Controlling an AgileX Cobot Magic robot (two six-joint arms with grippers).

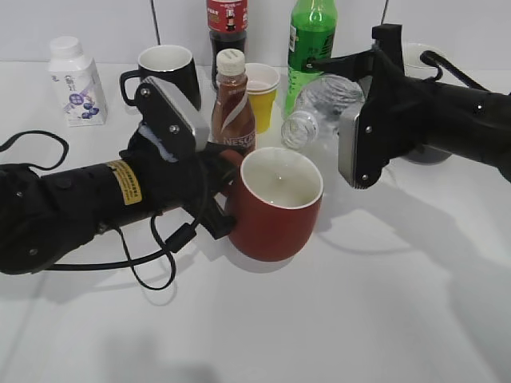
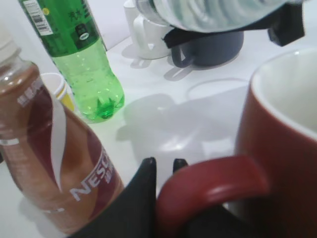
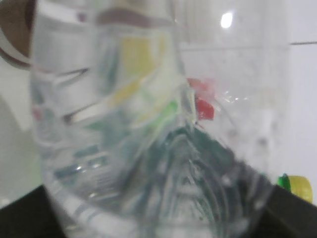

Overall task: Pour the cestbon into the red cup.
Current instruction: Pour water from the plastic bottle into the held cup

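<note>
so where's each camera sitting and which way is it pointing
Exterior: in front of the table, slanting down at the red cup; both arms show.
Left wrist: on the left arm, looking along its fingers at the cup's handle, Nescafe bottle beside.
Right wrist: on the right arm, pressed close to the cestbon; a dark edge of the gripper shows.
Shared: all three show the cestbon.

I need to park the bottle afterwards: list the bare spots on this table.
Bare: the white table in front of the squat dark-red ceramic mug and under the right gripper. Crowded: the back row around the brown Nescafe bottle.
</note>
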